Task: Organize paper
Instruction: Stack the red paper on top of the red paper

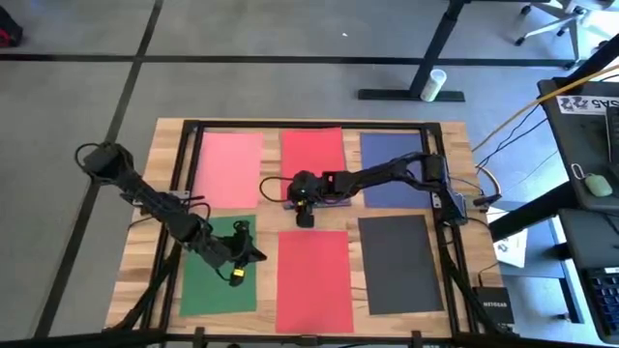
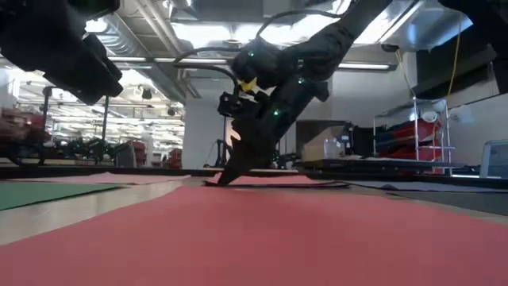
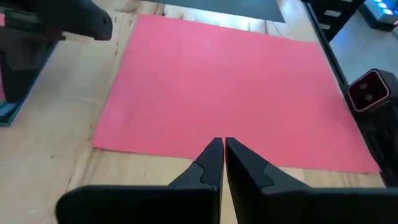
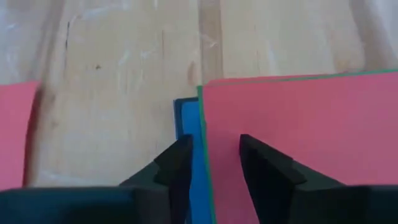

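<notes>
Spreading across the wooden table (image 1: 455, 145), the paper lies in two rows in the high view: a pink sheet (image 1: 230, 157), a red sheet (image 1: 313, 152) and a navy sheet (image 1: 392, 166) at the far side, a green sheet (image 1: 218, 285), a second red sheet (image 1: 312, 278) and a dark grey sheet (image 1: 398, 263) at the near side. Grey floor (image 1: 242, 87) surrounds the table; the low view alone shows a hall with ceiling lights behind. The right wrist view reveals green and blue edges under the far red sheet's corner, which the right gripper (image 4: 211, 163) straddles, fingers apart. The left gripper (image 3: 222, 152) hangs by the green sheet, fingers nearly together, holding nothing.
</notes>
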Robot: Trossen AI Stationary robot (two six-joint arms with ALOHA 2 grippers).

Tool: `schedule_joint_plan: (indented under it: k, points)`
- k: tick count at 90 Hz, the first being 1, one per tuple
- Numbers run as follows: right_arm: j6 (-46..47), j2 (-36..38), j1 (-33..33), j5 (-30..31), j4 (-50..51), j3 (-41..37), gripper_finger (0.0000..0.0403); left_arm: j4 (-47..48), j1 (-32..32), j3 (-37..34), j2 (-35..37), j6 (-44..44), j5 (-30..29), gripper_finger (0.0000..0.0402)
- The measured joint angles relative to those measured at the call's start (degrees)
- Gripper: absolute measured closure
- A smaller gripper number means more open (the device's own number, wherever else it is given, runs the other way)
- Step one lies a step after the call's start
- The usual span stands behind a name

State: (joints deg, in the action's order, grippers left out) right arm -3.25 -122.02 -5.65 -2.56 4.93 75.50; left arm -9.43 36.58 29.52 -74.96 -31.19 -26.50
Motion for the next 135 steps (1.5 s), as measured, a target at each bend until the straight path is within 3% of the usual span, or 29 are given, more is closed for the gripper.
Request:
schedule_joint_plan:
  k: [19, 65, 78, 112, 135]
  points:
    - [0.0, 0.0, 0.0, 0.0, -0.4, 0.0, 0.0393, 0.0, 0.0, 0.0, 0.0, -0.2, 0.0, 0.0402]
    - [0.2, 1.6, 1.1, -0.6, -1.6, 0.2, 0.0401, 0.0, 0.0, 0.0, 0.0, -1.2, 0.0, 0.0402]
    - [-1.5, 1.3, 1.6, -0.6, -1.0, 1.5, 0.0370, 0.0, 0.0, 0.0, 0.0, -1.2, 0.0, 0.0402]
    - [-1.1, 0.8, 1.0, 4.6, -0.5, 1.6, 0.0213, 0.4, 0.2, 0.0, 0.0, -1.6, 0.0, 0.0402]
    - [1.9, -1.1, -0.1, 1.6, 0.7, 1.6, 0.0193, 1.1, 0.2, 0.0, 0.0, -1.8, 0.0, 0.0402]
